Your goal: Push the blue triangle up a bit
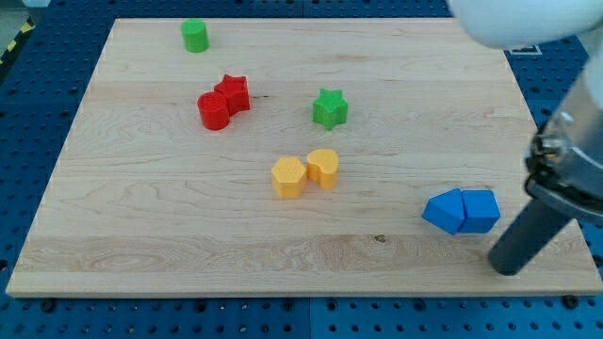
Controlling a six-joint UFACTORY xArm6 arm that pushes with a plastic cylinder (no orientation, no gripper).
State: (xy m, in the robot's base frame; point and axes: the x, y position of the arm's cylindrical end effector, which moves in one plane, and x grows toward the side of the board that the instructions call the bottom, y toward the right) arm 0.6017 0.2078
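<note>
The blue triangle (444, 211) lies on the wooden board (141, 217) near the view's lower right, touching a second blue block (480, 210) on its right. My tip (504, 268) rests on the board below and to the right of the two blue blocks, a short gap away from them and near the board's bottom edge. The dark rod rises from it toward the view's right edge.
A yellow hexagon (288, 177) and a yellow rounded block (323, 168) sit together at the middle. A green star (330, 108) is above them. A red cylinder (214, 111) and red star (233, 92) touch at upper left. A green cylinder (195, 36) stands near the top edge.
</note>
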